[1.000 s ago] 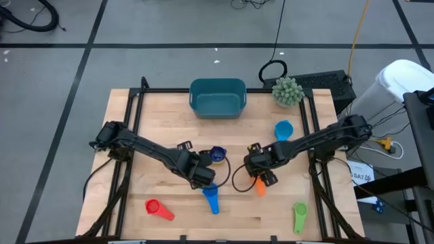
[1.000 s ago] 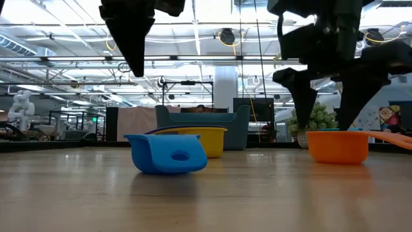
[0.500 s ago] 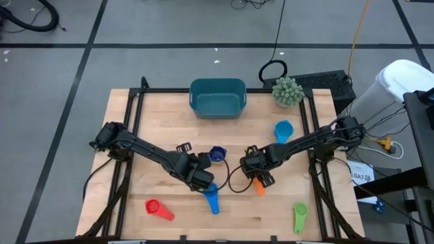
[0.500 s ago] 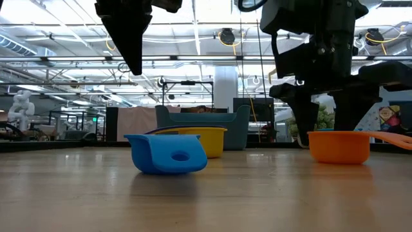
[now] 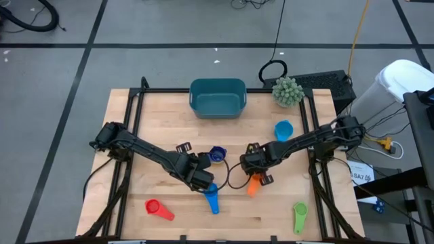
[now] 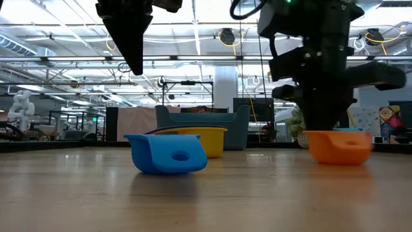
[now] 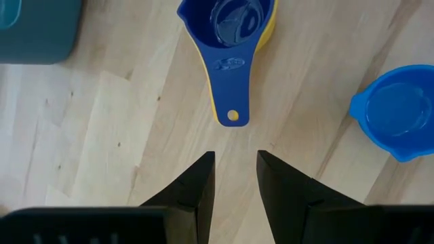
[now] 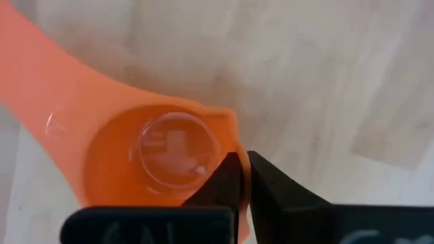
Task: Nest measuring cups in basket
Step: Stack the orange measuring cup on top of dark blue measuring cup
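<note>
My right gripper (image 5: 252, 171) is shut on the orange measuring cup (image 8: 163, 159) near the table's middle. To its left my left gripper (image 7: 234, 169) hangs open above bare wood, holding nothing. It is just short of the dark blue cup nested in the yellow cup (image 7: 229, 34), and both rest on the table. A mid-blue cup (image 5: 212, 198) lies near the left gripper. A light blue cup (image 5: 283, 129), a red cup (image 5: 158, 209) and a green cup (image 5: 299, 215) lie apart. The teal basket (image 5: 217, 97) stands at the far edge. My right gripper pinches the wall of the orange cup's bowl at the rim (image 8: 234, 139), one finger inside the bowl and one outside. The fingers come from above, pointing down. The cup sits low on the table top (image 6: 338, 147), slightly tipped, with its handle (image 8: 41, 74) sticking out free.
A spiky green plant ball (image 5: 287, 90) stands at the far right, beside a black box. Black frame rails run along the table's left and right sides. Bare wood lies between the cups and the basket.
My right gripper has sunk onto the orange cup and shut on its bowl wall. The cup has turned on the table: its handle, which pointed near-right, now points near-left.
</note>
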Controlling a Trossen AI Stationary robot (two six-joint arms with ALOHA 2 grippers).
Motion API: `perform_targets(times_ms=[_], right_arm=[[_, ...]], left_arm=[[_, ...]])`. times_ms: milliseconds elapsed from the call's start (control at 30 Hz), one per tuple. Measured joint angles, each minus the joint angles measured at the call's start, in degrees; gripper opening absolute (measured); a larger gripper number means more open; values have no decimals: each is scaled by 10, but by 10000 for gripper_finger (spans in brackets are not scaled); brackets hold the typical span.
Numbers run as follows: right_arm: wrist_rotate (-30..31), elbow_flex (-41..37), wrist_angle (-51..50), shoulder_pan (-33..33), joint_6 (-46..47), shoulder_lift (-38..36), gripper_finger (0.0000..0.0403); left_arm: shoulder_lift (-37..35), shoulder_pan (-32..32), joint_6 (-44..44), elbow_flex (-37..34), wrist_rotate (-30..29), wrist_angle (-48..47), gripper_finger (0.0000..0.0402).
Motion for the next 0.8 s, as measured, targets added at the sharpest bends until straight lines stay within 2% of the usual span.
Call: perform_targets(times_ms=[200,500,800], right_arm=[[18,49,-11,-35,100,-5,1],[16,187,-28,-59,158,-6,1],[16,199,44,-101,184,21,0]], left_arm=[[0,0,-1,0,-5,-2,113],[0,-3,-3,0,-13,-7,113],[-5,-3,-13,0,-49,-30,113]])
